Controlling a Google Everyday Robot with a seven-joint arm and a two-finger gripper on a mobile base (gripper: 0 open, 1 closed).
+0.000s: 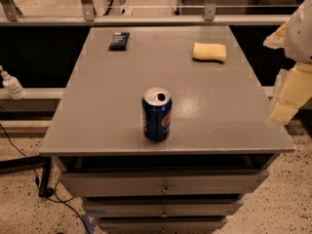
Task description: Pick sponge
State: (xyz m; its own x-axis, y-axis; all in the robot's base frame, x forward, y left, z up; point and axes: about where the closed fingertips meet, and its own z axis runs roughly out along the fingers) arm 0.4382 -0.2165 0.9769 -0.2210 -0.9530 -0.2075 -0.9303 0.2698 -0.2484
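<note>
Toward the far-right corner of the gray table top (97, 126), the sponge (209, 51) is seen lying flat. It's pale yellow w/ rounded, wavy edges, long side running roughly left-right. It's touched by nothing, w/ gray surface showing all around it.

Nearer the front edge & a bit left of center, a blue soda can (157, 114) is stood upright, its mouth seen opened on top. It's well apart from the sponge. On the far-left side of the top, approx level w/ the sponge, a small dark packet (119, 40) is laid flat.

The gripper (290, 94) is found at the right edge of the view, just off the table's right side. Its pale-yellow parts are partly cut off by the frame. It's well apart from the sponge & closer to the front edge than the sponge is. Whether it's open or closed can't be told tbh.

Under the top, drawers (163, 184) are stacked. Off to the left, a small white bottle (12, 86) is stood on a low ledge (34, 94), & speckled floor (287, 204) is seen below.
</note>
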